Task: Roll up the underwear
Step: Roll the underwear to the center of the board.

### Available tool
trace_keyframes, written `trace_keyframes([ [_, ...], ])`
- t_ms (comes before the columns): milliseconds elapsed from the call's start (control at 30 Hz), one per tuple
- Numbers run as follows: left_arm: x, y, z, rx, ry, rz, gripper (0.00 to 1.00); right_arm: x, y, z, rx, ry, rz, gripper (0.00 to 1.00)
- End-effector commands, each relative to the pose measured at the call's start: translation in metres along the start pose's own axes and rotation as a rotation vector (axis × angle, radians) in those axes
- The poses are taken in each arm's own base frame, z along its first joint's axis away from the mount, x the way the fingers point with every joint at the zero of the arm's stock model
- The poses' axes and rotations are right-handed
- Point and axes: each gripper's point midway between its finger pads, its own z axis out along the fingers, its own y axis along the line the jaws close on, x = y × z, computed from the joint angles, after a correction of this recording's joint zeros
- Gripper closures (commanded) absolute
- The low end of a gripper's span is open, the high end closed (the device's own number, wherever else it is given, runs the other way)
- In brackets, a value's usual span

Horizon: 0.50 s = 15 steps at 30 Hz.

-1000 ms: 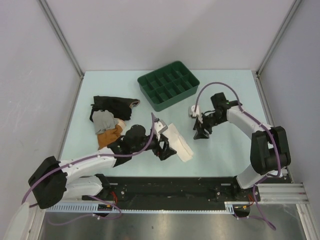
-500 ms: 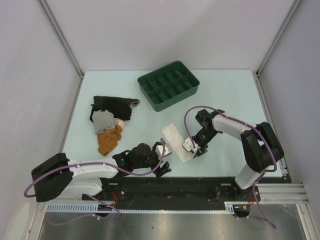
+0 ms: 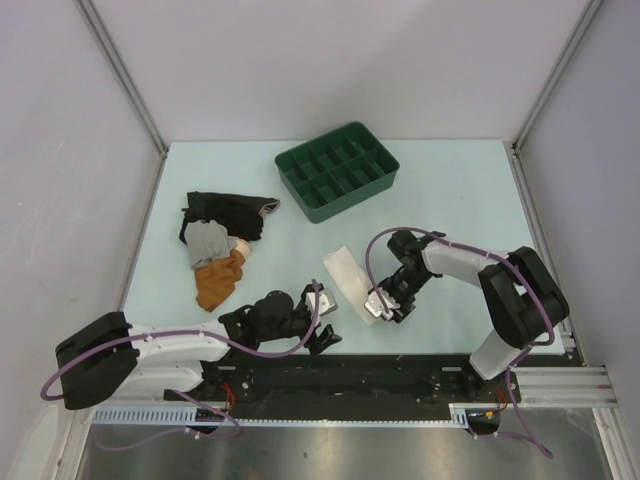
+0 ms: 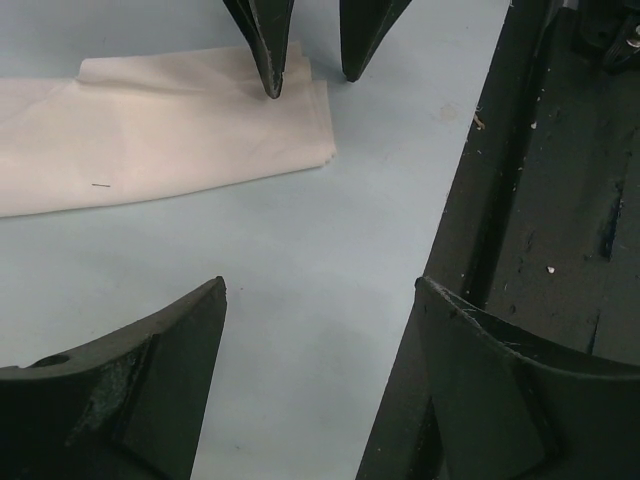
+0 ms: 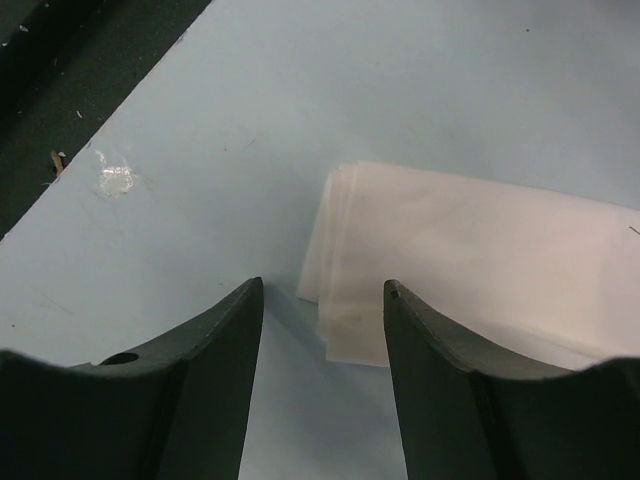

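Underwear [image 3: 350, 277] lay folded; I had right gripper [image 5: 322, 289] half open astride its near corner, left gripper [image 4: 320, 286] wide, empty. Risk: catching only top layers, folds splaying.

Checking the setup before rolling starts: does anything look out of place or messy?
Nothing serious. The underwear lies flat, its folded layers slightly fanned at one end. The green compartment tray sits askew to the table edges, and a small shiny smear marks the surface.
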Motion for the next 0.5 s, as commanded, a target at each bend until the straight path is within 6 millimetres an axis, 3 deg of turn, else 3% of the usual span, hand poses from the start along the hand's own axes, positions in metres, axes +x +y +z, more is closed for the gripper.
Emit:
trace_keyframes([
  [0, -0.014, -0.006, 0.001, 0.031, -0.060, 0.025, 0.20, 0.017, -0.001, -0.001, 0.014, 0.089, -0.019, 0.44],
  [300, -0.017, -0.016, -0.003, 0.075, -0.094, 0.107, 0.18, 0.038, -0.004, 0.004, 0.037, 0.189, 0.030, 0.59],
  [467, -0.016, -0.020, -0.002, 0.090, -0.092, 0.123, 0.18, 0.033, -0.006, 0.005, 0.052, 0.171, 0.062, 0.53],
])
